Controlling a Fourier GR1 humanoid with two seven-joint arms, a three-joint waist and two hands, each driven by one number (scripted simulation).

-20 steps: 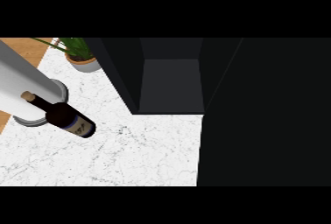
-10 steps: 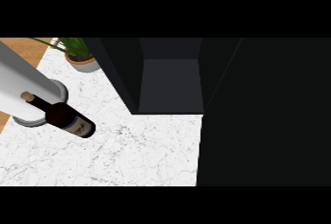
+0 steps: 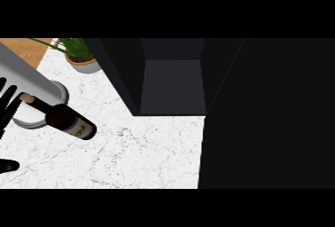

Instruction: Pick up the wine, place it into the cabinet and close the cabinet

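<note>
Newly arrived since earlier frame: black left hand (image 3: 8,104) at desk's left edge, fingers straight and spread, just beside neck of dark glass wine bottle (image 3: 65,121), not yet clamped. Bottle unmoved on white marble desk (image 3: 144,155), near left edge. Dark open cabinet (image 3: 173,80) at far edge. Grasp, placing, closing all remain. Right hand unseen.
</note>
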